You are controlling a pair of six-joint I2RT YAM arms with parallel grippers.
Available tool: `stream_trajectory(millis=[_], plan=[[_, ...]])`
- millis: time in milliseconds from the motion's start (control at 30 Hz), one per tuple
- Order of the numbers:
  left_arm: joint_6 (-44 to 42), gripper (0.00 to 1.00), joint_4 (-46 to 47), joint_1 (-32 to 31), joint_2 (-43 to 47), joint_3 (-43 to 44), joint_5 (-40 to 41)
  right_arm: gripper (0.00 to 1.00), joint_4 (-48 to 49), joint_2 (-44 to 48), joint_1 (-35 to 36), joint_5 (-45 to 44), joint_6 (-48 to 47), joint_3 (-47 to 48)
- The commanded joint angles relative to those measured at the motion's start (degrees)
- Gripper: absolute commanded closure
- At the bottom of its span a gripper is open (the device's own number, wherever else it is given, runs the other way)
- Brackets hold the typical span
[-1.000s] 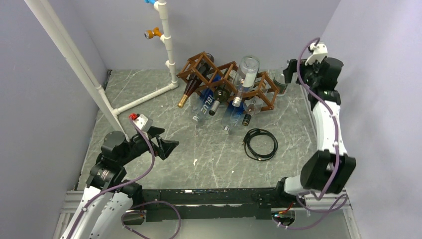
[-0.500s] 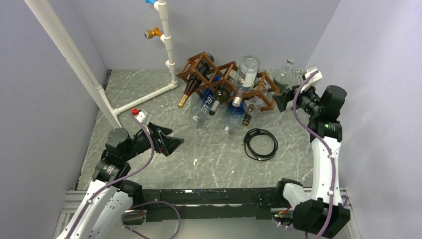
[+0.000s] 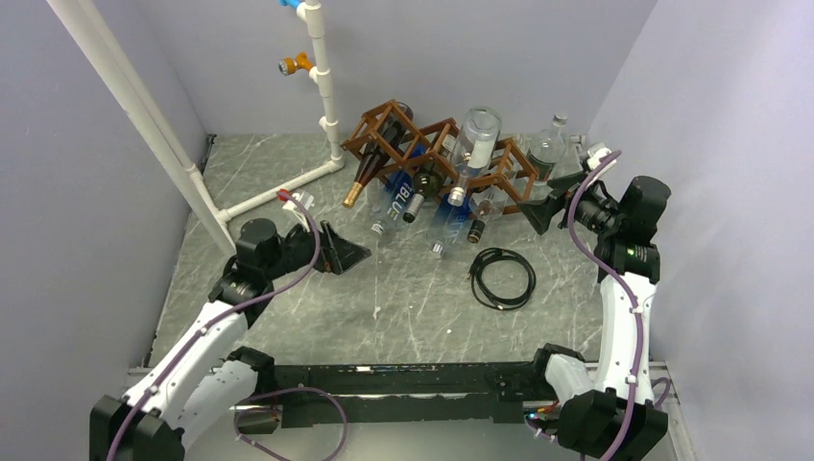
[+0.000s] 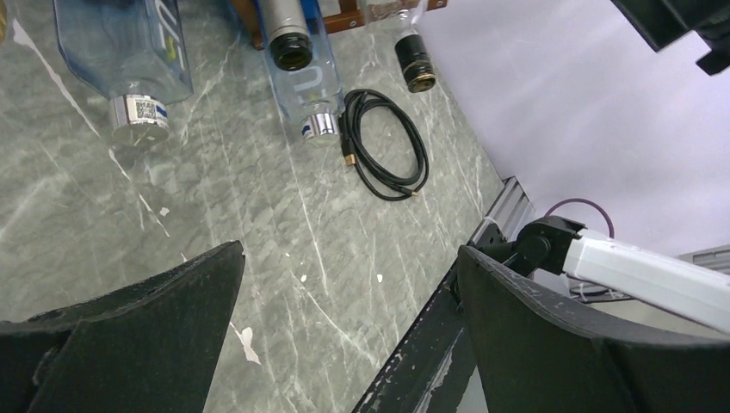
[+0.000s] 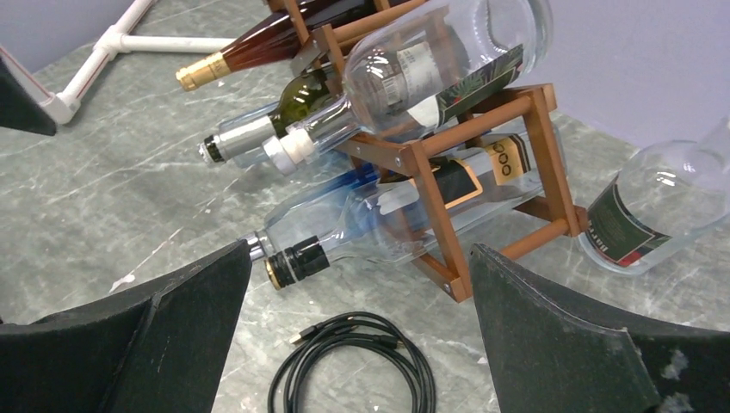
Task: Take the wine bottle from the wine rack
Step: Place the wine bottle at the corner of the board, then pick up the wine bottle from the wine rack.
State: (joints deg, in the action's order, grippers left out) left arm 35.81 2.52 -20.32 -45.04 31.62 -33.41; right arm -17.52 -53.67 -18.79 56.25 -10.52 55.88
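Observation:
The brown wooden wine rack point(image 3: 514, 165) stands at the back of the table with several bottles lying in its cells. A dark wine bottle with a gold foil neck point(image 3: 361, 181) fills the leftmost cell, and a green wine bottle point(image 5: 303, 92) lies beside a blue one point(image 3: 398, 200). A big clear bottle point(image 3: 474, 142) rests on top. My left gripper point(image 3: 353, 255) hovers open and empty to the left front of the rack. At the rack's right end point(image 5: 435, 215), my right gripper point(image 3: 534, 208) is open, facing a black-capped clear bottle point(image 5: 297, 261).
A coiled black cable point(image 3: 477, 283) lies on the table in front of the rack, below the right gripper point(image 5: 360, 248) and ahead of the left gripper point(image 4: 349, 249). A white PVC pipe frame point(image 3: 322, 77) stands back left. Another clear bottle point(image 3: 545, 154) stands behind the rack's right end.
The left arm has reached forward and right toward the rack. The right arm has moved level, forward from the back, at the rack's right end. Both grippers stayed open.

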Motion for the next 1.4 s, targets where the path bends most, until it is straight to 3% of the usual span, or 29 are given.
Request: stream_trajectory(millis=[0, 167, 400, 767, 1367], plan=[[1.74, 0.00, 5.36, 0.23, -5.23, 3.94, -1.92, 0.01, 0.81, 0.47, -0.37, 3.89, -1.08, -0.62], [0.68, 0.00, 3.23, -0.04, -9.62, 7.65, -1.57, 0.01, 0.60, 0.88, -0.35, 4.18, -1.58, -0.86], [-3.57, 0.01, -6.79, -1.40, -11.93, 13.83, 4.74, 0.01, 0.67, 1.27, -0.35, 4.53, -1.61, -0.98], [-7.45, 0.01, -15.29, -5.66, -17.00, 23.57, 14.76, 0.01, 1.91, 1.50, -0.36, 4.11, -1.17, -1.90], [-10.33, 0.00, -21.76, -12.42, -26.57, 36.33, 35.15, 0.01, 2.46, 1.55, -0.37, 3.78, -1.26, -2.52]])
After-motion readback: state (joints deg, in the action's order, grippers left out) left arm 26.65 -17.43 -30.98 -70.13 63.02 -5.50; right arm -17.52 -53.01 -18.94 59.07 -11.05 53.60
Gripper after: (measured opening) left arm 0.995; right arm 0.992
